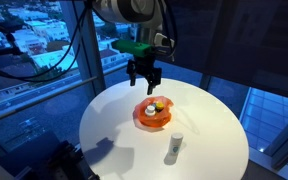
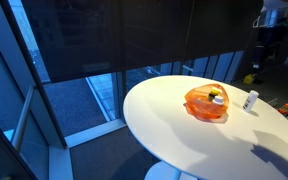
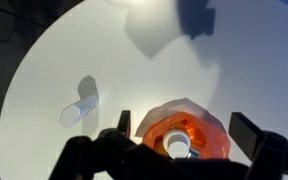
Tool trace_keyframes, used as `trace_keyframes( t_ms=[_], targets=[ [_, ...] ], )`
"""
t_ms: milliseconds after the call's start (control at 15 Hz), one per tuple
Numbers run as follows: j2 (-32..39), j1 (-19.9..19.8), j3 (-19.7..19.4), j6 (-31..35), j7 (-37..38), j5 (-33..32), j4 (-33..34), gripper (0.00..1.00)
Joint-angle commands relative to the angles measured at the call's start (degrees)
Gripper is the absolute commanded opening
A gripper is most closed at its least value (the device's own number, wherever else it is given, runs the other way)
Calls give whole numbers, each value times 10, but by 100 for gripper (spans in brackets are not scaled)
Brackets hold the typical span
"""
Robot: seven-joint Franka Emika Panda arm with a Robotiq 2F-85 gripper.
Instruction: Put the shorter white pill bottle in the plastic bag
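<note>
Round white counter (image 1: 104,125), with its near and side rim showing in an exterior view. Bare surface left of centre and toward the lower left of the frame. Count: 1 bag (image 1: 147,119), 1 short bottle (image 3: 177,146), 1 tall bottle (image 1: 173,148). The bag sits near the counter's centre: orange, shiny, bowl-shaped. The short bottle is inside it, white cap up, in the lower middle of the wrist view, beside yellow-green bits. The tall bottle is upright, lower right of the bag, apart from it, nearer the rim. Fingers (image 3: 247,130) are spread, holding nothing, above the bag.
</note>
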Motion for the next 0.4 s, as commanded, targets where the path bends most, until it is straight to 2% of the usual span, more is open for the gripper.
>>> trace_keyframes(
  t_ms=[0,333],
  targets=[
    [-26,-1,4,-42,29,-14,11,100],
    [-26,-2,2,-35,13,-1,4,100]
  ],
)
